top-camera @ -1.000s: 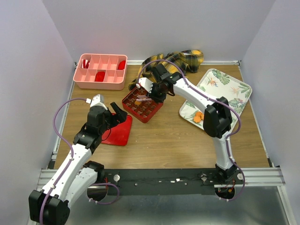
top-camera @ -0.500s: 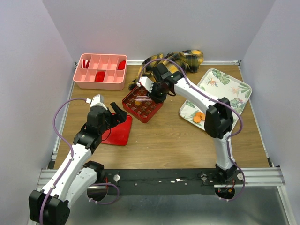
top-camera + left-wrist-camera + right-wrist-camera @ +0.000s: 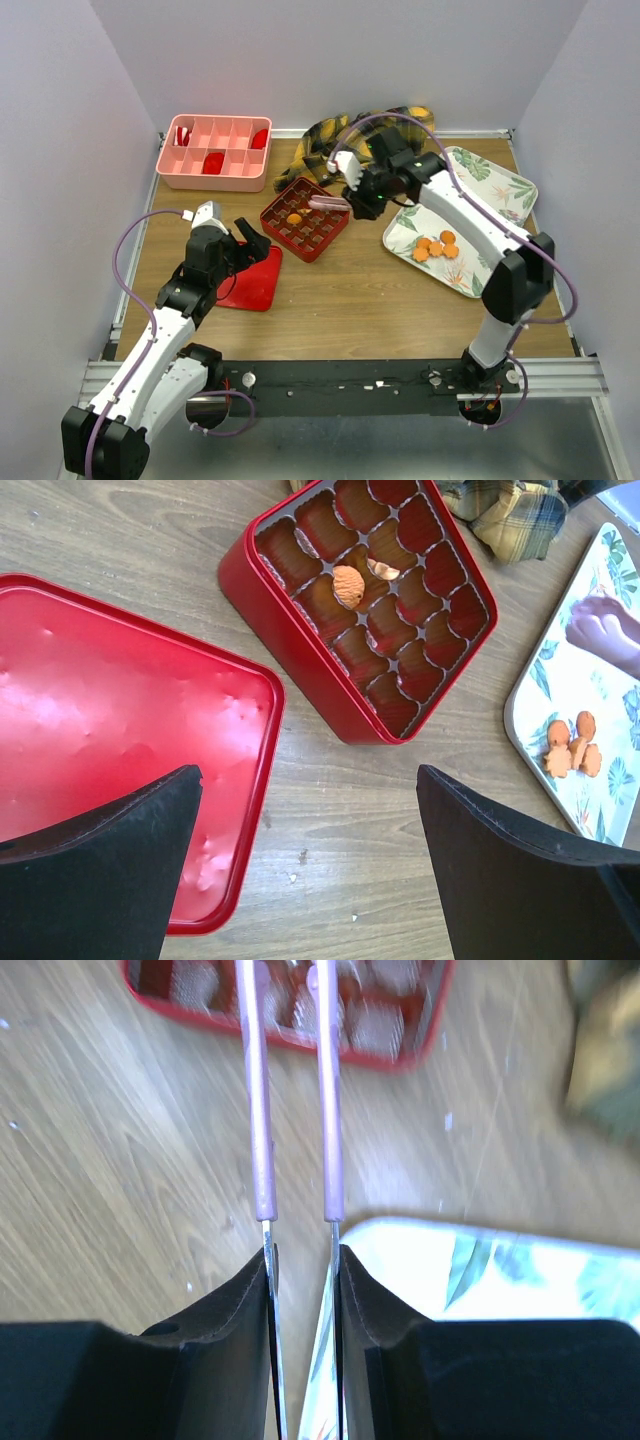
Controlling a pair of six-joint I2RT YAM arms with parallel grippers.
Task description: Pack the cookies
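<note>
Cookies [image 3: 572, 748] look matt, the box [image 3: 300, 660] glossy, the table [image 3: 340, 820] wood-grained.

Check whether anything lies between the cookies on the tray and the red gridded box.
Nothing visible does. Only bare tabletop separates the cookies, on the floral tray, from the red box; its lid lies off to the left.

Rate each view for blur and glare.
Top external: sharp, evenly lit. Left wrist: sharp, with glare patches on the lid. Right wrist: box and cloth smeared by blur, tray washed out, tongs crisp.
</note>
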